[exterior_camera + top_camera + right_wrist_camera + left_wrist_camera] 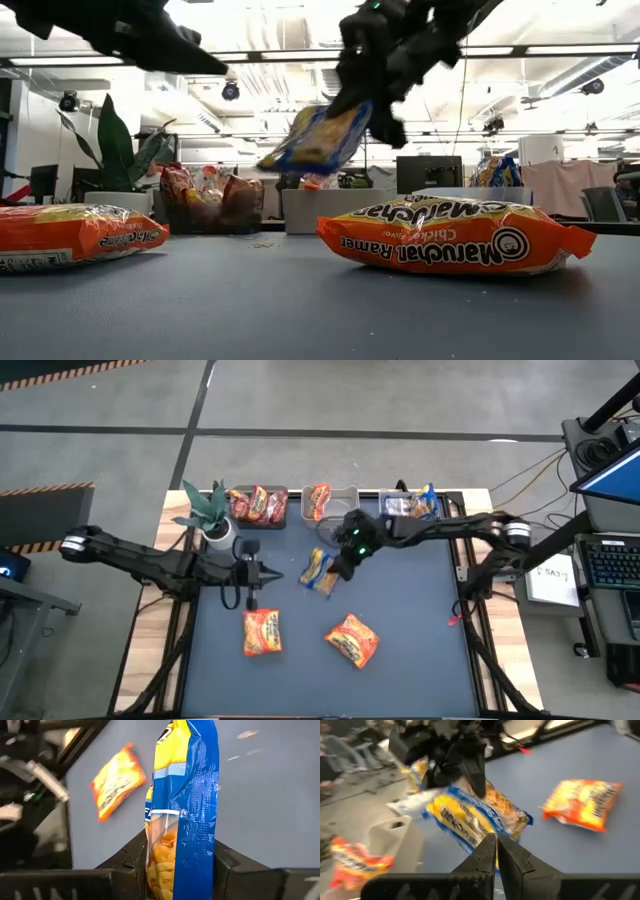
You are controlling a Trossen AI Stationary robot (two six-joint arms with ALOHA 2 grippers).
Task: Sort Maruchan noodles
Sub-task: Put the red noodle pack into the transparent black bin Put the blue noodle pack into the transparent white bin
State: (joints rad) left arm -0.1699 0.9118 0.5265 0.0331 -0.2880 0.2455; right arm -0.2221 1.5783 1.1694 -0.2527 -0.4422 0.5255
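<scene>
Blue table (420, 660), two orange packets (262, 631) (352, 640) lying near its front; right gripper (340, 565) clamps the blue-and-yellow packet (318, 571) up off mid-table, left gripper (256, 573) pinched together just beside, holding nothing

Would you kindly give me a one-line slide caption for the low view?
Right claw lifts a blue-and-yellow noodle packet above two orange Maruchan packets lying on the table.
</scene>
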